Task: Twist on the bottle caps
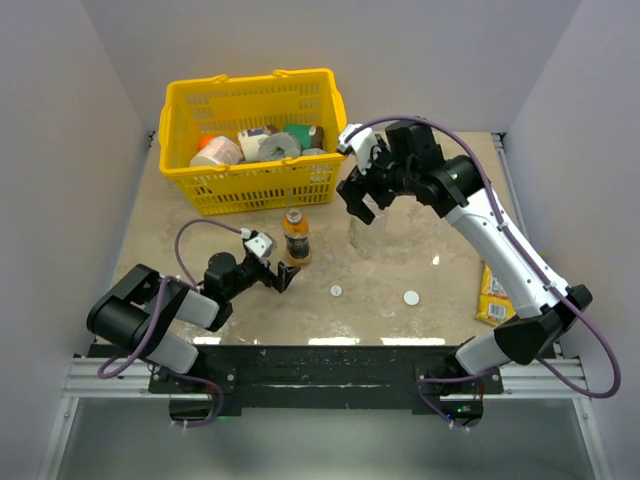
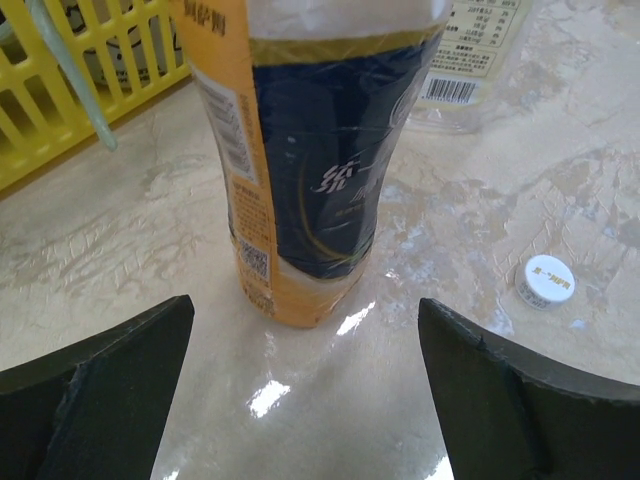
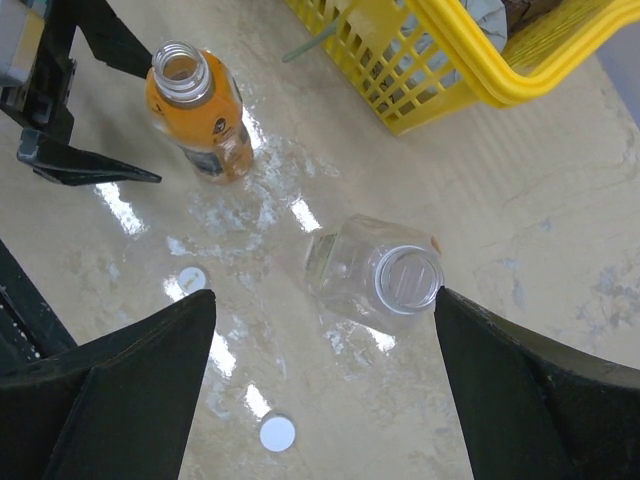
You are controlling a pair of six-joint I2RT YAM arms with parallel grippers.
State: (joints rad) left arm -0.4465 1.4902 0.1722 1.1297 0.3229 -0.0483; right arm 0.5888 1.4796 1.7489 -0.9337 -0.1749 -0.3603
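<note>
The small orange bottle (image 1: 295, 237) with a dark label stands upright and uncapped in mid-table; it also shows in the left wrist view (image 2: 310, 150) and the right wrist view (image 3: 200, 115). My left gripper (image 1: 285, 275) is open at table height, and the bottle stands just beyond its fingertips (image 2: 120, 350). The clear bottle (image 1: 360, 228) stands uncapped to its right. My right gripper (image 1: 360, 200) is open and empty above the clear bottle (image 3: 350, 265). Two white caps lie loose on the table (image 1: 336, 291) (image 1: 411, 297), one in the left wrist view (image 2: 546, 281), both in the right wrist view (image 3: 190, 282) (image 3: 277, 433).
A yellow basket (image 1: 250, 180) full of groceries stands at the back left, close behind both bottles (image 3: 450, 70) (image 2: 60, 110). A yellow snack packet (image 1: 495, 292) lies at the right edge. White walls enclose the table on three sides.
</note>
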